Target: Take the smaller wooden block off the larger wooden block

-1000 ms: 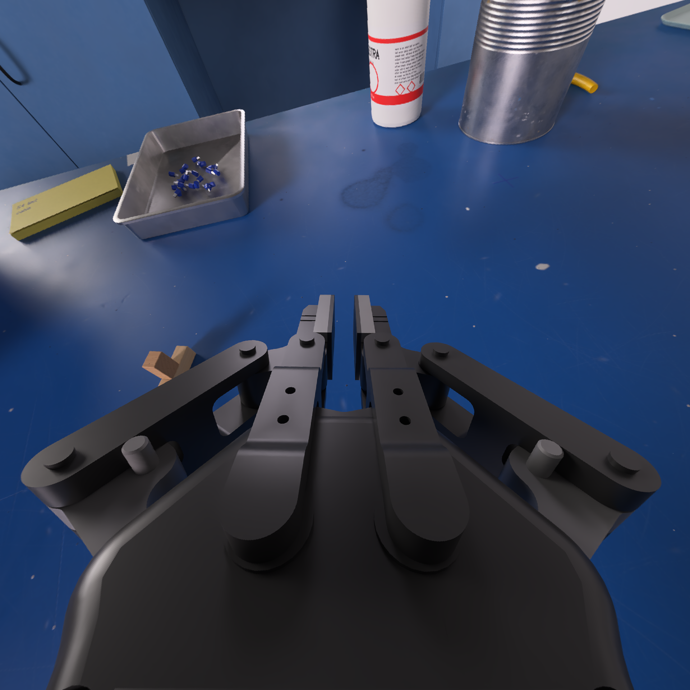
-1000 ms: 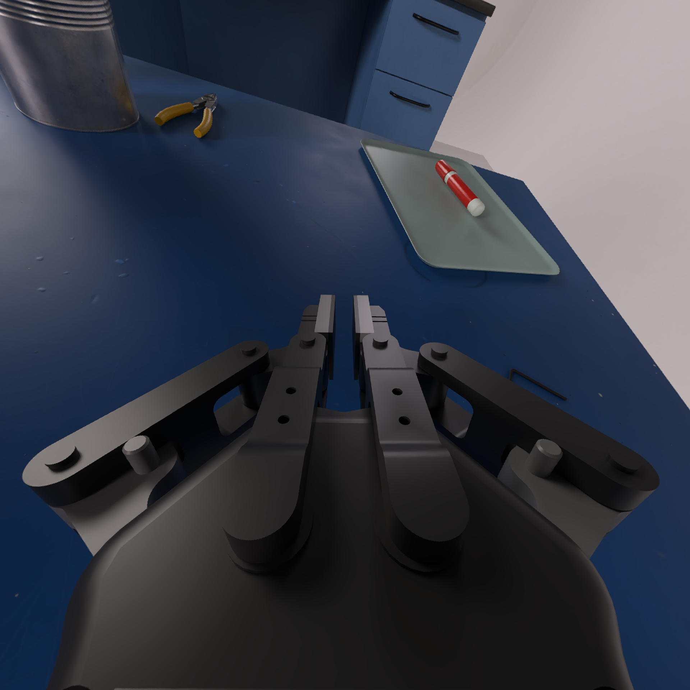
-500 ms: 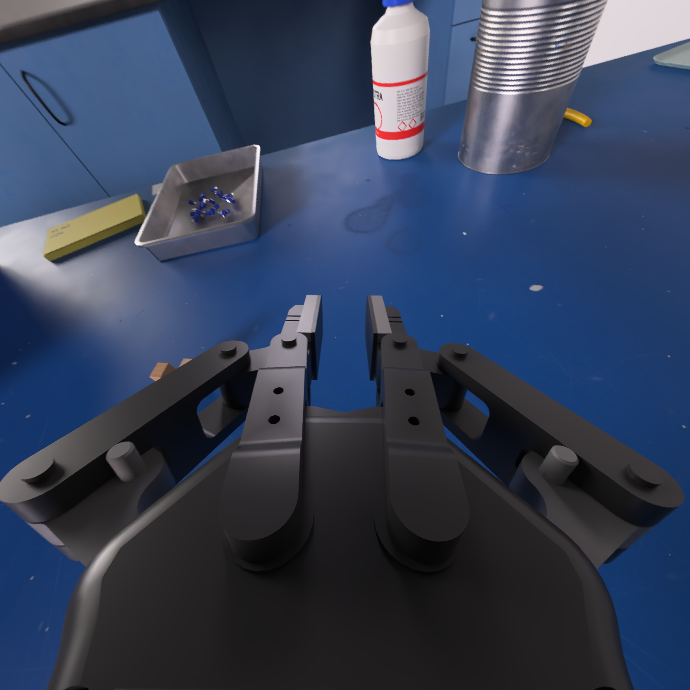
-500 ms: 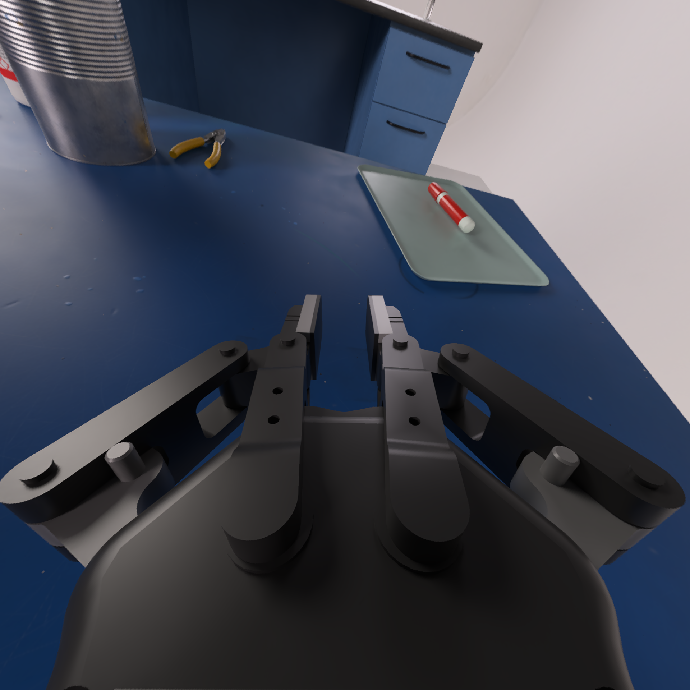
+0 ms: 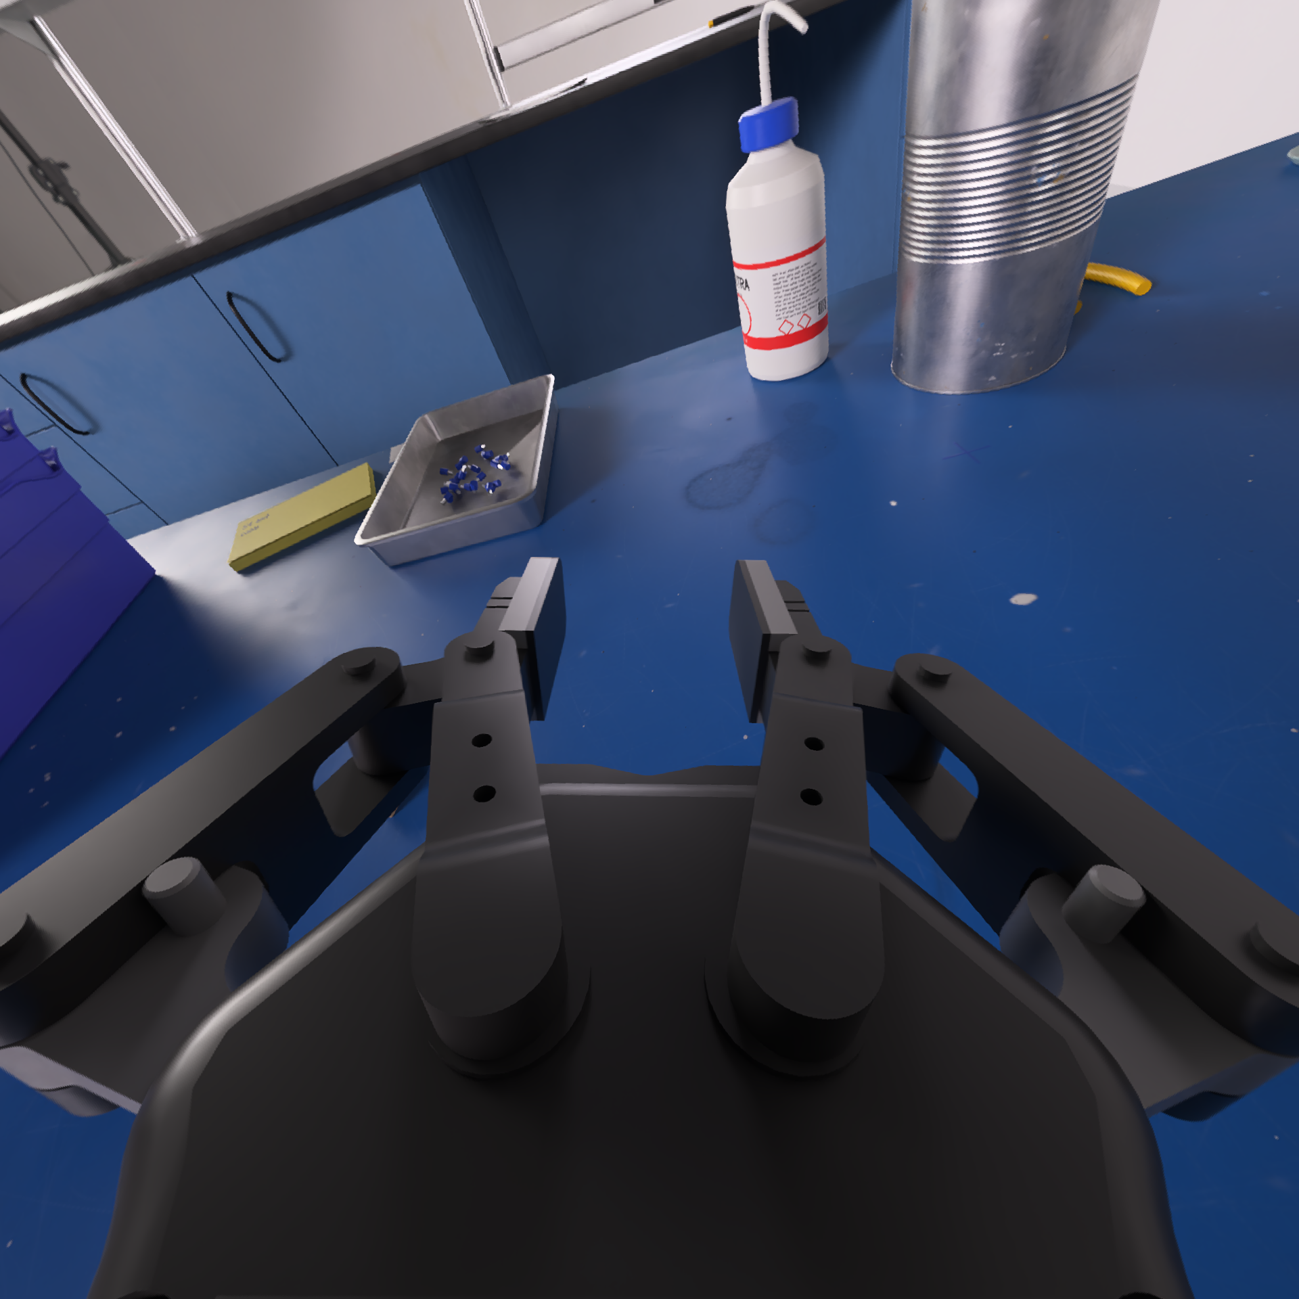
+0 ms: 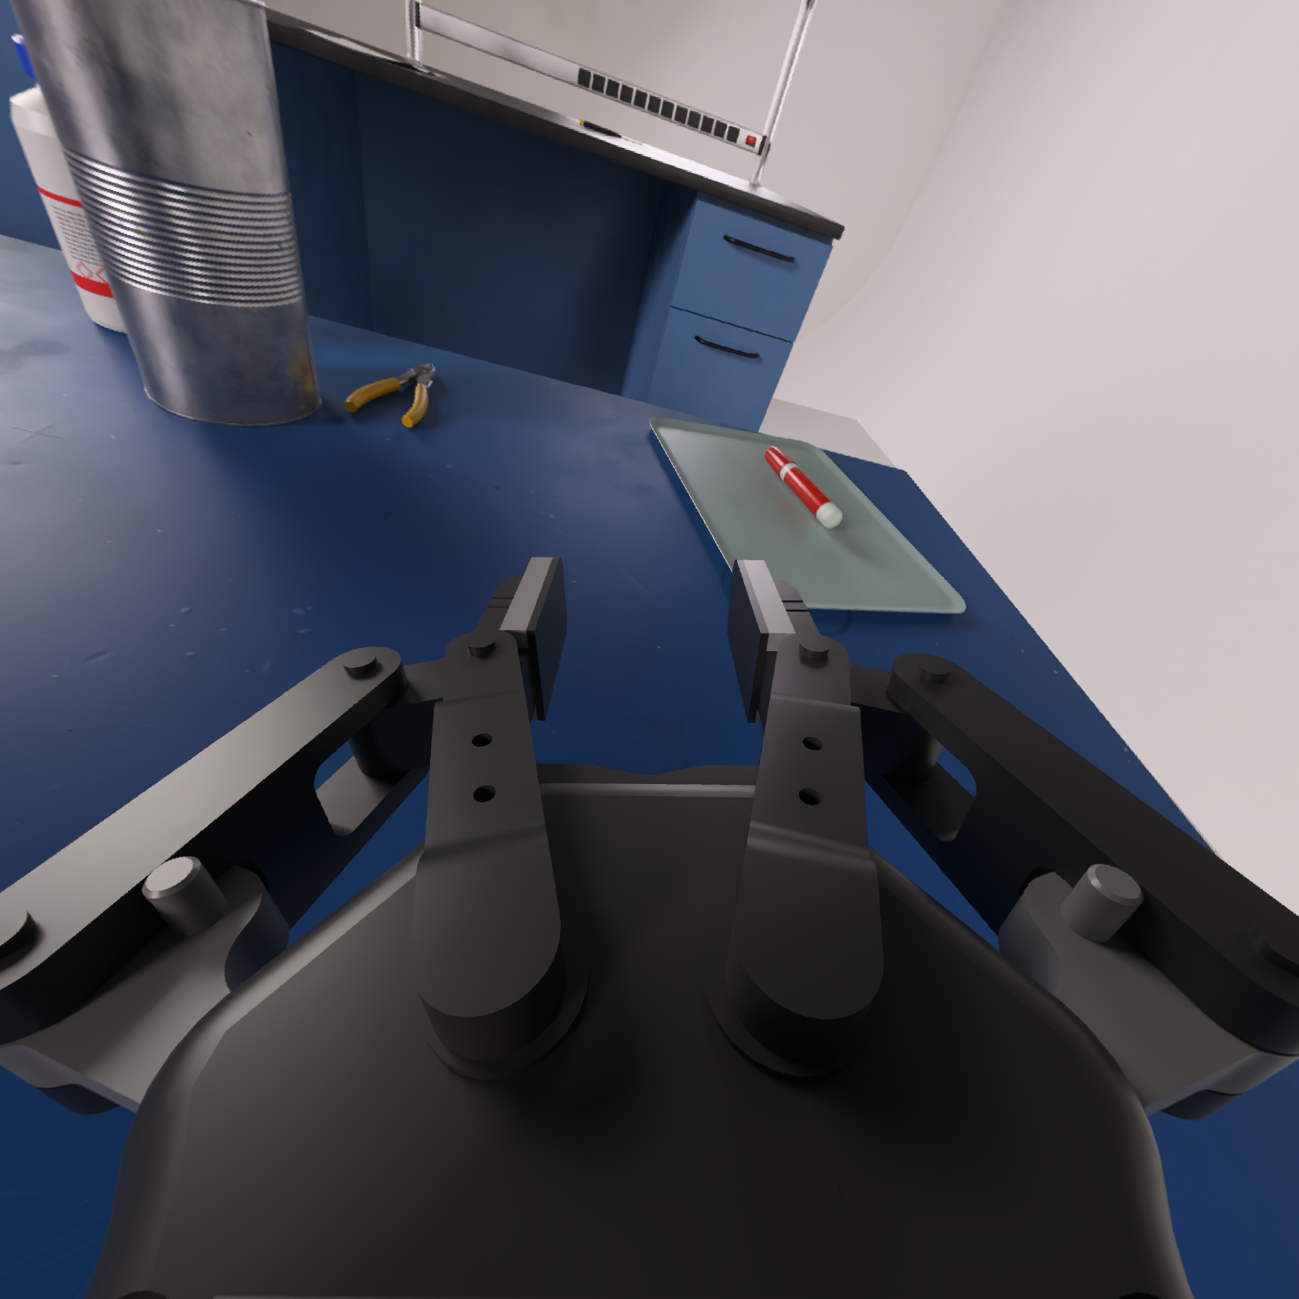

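Left wrist view: the left end effector [image 5: 647, 636] hangs above the blue table [image 5: 984, 632], its fingers spread apart with nothing between them. Ahead lie a metal tray [image 5: 464, 478], a yellow bar [image 5: 302, 516], a wash bottle [image 5: 780, 260] and a steel cylinder [image 5: 998, 211]. Neither wooden block shows here (possibly hidden under the linkage, though that cannot be told).

Right wrist view: the right end effector [image 6: 645, 636] is likewise spread and empty. Pliers [image 6: 397, 393] and a glass tray [image 6: 808, 520] with a red marker [image 6: 801, 485] lie ahead. No blocks appear, so their direction, long axis and nearer arm cannot be judged.

Open blue tabletop [image 5: 914, 562] ahead of left gripper [image 5: 647, 632], fingers spread. Obstacles at far edge: steel tray [image 5: 393, 545], wash bottle [image 5: 780, 253], metal cylinder [image 5: 998, 211]. Right side: glass tray [image 6: 914, 590], pliers [image 6: 393, 397].
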